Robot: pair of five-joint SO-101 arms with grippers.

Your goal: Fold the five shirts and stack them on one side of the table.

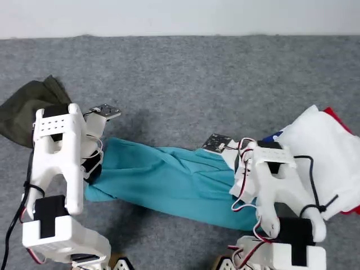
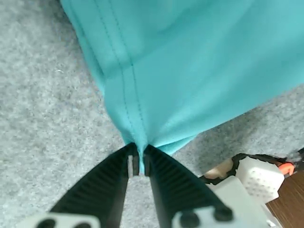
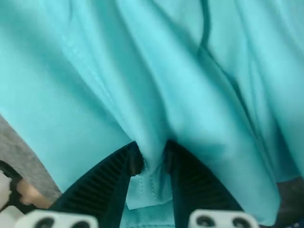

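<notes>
The left gripper holds one teal shirt (image 1: 169,180) stretched over the grey counter (image 1: 191,73). A crumpled dark olive shirt (image 1: 22,109) lies at the upper left of the high view. Beside it, the left gripper (image 2: 139,159) is pinched tight on a seamed edge at the teal shirt's left end. The shirt's long axis crosses the frame, sloping slightly down to the right, where the right gripper (image 3: 149,159) is part open around a fold. A white shirt (image 1: 326,157) lies over red cloth (image 1: 336,119) at the right edge.

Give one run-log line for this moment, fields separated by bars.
left gripper: shut on teal shirt | right gripper: part open around teal shirt | olive shirt: table's left | white shirt: table's right
</notes>
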